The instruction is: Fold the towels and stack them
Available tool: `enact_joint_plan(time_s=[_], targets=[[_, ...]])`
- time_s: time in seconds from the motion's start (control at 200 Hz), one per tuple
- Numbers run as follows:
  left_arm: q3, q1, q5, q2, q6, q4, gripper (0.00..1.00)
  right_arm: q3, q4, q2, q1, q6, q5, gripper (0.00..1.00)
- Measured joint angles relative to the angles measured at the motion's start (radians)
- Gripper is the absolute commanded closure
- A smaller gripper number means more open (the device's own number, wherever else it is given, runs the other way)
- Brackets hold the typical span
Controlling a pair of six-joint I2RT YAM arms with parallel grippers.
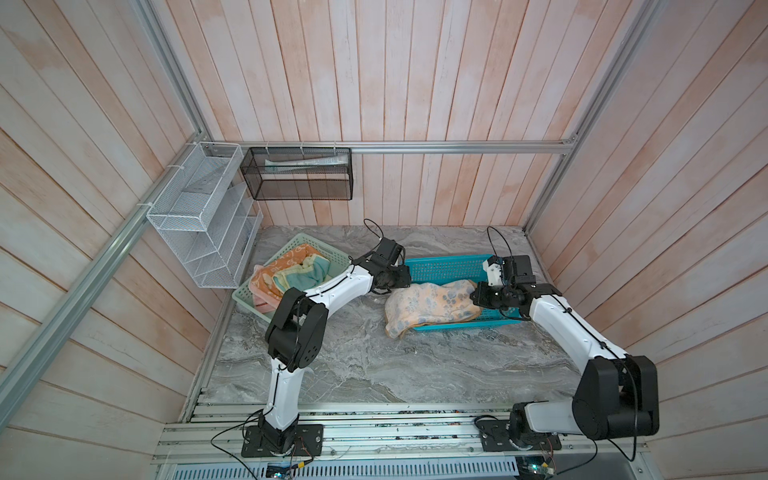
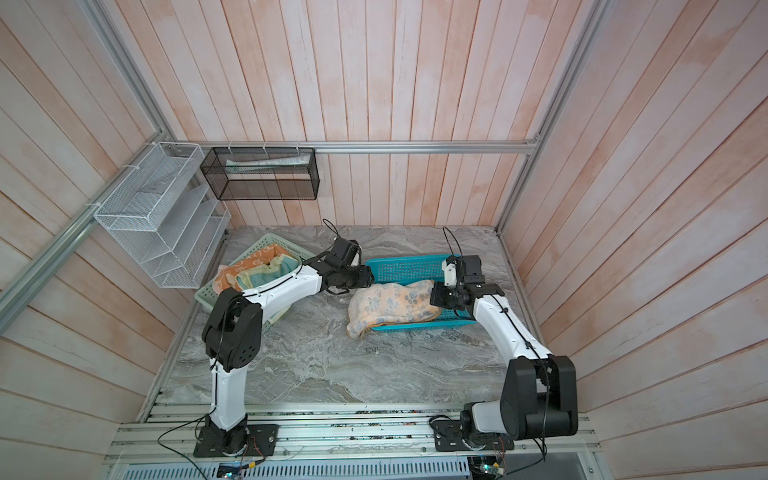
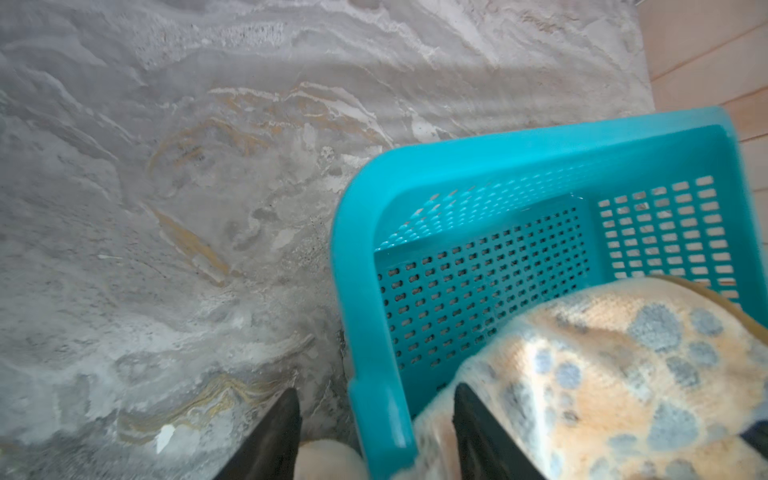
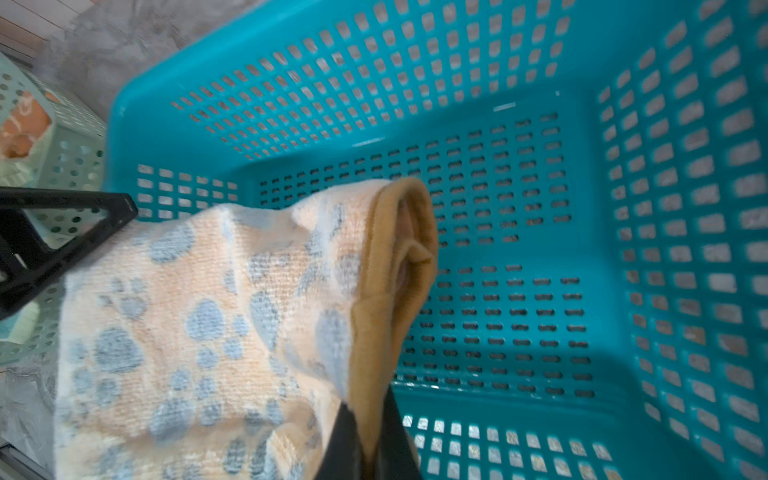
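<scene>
The right end effector (image 4: pixel 370 401) is pressed together on the brown edging (image 4: pixel 374 324) of the paw-print towel (image 1: pixel 432 305), pinching a bunched hem. The left end effector (image 3: pixel 374 399) is spread, one finger outside the teal basket (image 1: pixel 449 259) and the other inside against the cloth. It appears to grip nothing.

The towel lies partly inside that basket and spills over its rim onto the tabletop (image 1: pixel 353 365). It is peach terry with grey paw prints, rumpled and loosely doubled rather than flat.

I judge it light, limp and not slippery. It will sag from any single hold, so two corners along one hemmed edge are the places to take it, with the firmer edging giving the surest bite.

The other towels (image 1: pixel 291 274) sit heaped in the mint-green basket (image 1: pixel 320 245), well apart to the left.
</scene>
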Motion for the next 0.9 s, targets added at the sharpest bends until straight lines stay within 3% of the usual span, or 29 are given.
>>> enact_joint_plan(time_s=[0.275, 0.9], targets=[[-0.016, 0.072, 0.056, -0.166, 0.004, 0.081, 0.36, 0.241, -0.080, 0.000, 0.037, -0.006, 0.065, 1.00], [-0.087, 0.119, 0.075, -0.174, 0.011, 0.110, 0.36, 0.644, -0.252, 0.026, 0.037, -0.031, 0.113, 1.00]])
